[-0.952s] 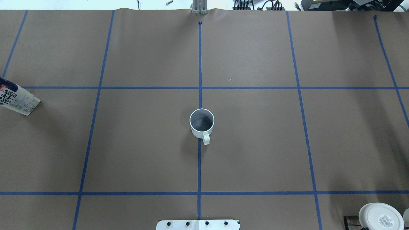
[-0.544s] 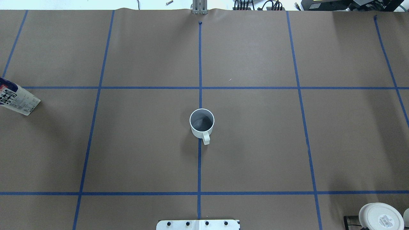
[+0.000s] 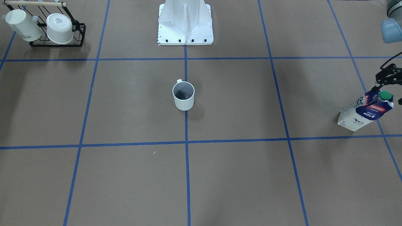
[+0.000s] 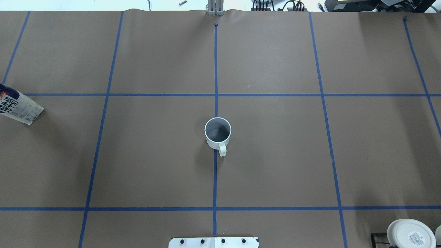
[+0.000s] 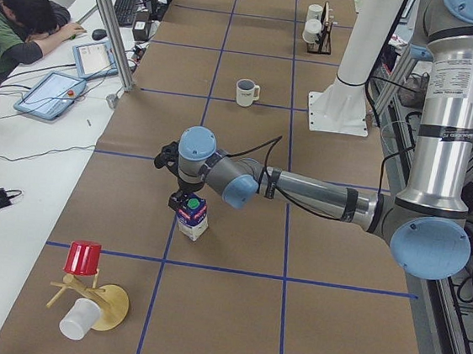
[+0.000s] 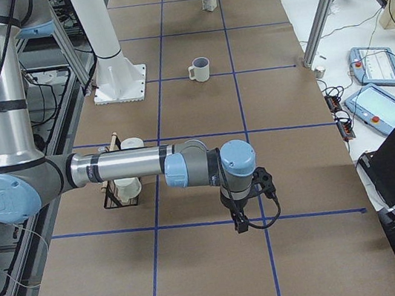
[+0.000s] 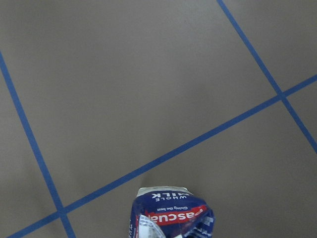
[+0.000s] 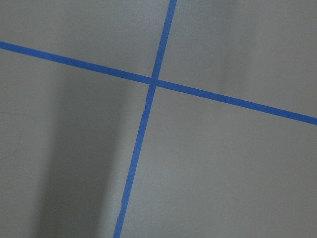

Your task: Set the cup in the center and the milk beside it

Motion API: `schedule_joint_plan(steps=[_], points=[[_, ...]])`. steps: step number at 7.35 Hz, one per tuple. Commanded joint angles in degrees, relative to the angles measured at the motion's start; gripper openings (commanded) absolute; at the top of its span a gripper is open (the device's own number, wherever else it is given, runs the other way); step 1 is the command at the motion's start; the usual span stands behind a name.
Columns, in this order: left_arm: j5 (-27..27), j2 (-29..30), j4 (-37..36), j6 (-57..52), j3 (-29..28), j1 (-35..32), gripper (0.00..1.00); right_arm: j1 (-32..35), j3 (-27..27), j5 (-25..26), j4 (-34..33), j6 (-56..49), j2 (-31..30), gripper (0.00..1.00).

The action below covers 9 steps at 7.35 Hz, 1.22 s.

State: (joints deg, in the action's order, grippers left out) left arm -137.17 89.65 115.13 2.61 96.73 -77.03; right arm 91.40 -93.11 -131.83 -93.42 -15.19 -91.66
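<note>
The white cup [image 4: 217,132] stands upright on the blue center line [image 4: 215,179], handle toward the robot; it also shows in the front view [image 3: 183,94]. The milk carton [image 3: 366,110] stands at the table's far left, at the edge of the overhead view [image 4: 19,107]. My left gripper [image 3: 388,91] is at the carton's top, its fingers either side of the gable; I cannot tell whether they press it. The left wrist view shows only the carton's top [image 7: 171,215]. My right gripper [image 6: 240,220] hangs low over bare table at the right; I cannot tell its state.
A black rack with two white cups [image 3: 56,28] stands near the robot on its right. The white robot base [image 3: 185,28] is behind the cup. A wooden stand with a red cup [image 5: 84,258] stands at the left end. An operator [image 5: 20,19] sits beside the table.
</note>
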Motion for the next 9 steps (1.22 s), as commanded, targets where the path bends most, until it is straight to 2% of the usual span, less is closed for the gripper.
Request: schedule_joint_plan(steps=[1, 2, 3, 4, 5, 6, 9], points=[[1.4, -0.2, 0.5, 0.0, -1.4, 1.9, 0.98, 0.0, 0.0, 0.0, 0.0, 0.2, 0.1, 1.0], [1.4, -0.2, 0.8, -0.1, -2.1, 2.6, 0.97, 0.0, 0.0, 0.0, 0.0, 0.2, 0.1, 1.0], [1.5, -0.2, 2.4, 0.1, -2.9, 3.3, 0.9, 0.0, 0.0, 0.0, 0.0, 0.2, 0.1, 1.0], [1.4, -0.1, 2.7, 0.3, -3.4, 3.4, 0.51, -0.1, 0.0, 0.0, 0.0, 0.2, 0.1, 1.0], [1.4, 0.0, 2.7, 0.6, -3.3, 3.4, 0.05, 0.0, 0.1, 0.0, 0.1, 0.2, 0.1, 1.0], [1.4, 0.0, 2.8, 0.6, -3.3, 3.4, 0.0, 0.0, 0.0, 0.0, 0.1, 0.2, 0.1, 1.0], [0.8, 0.3, 2.7, 0.8, -2.2, 3.2, 0.0, 0.0, 0.1, 0.0, 0.1, 0.2, 0.0, 1.0]])
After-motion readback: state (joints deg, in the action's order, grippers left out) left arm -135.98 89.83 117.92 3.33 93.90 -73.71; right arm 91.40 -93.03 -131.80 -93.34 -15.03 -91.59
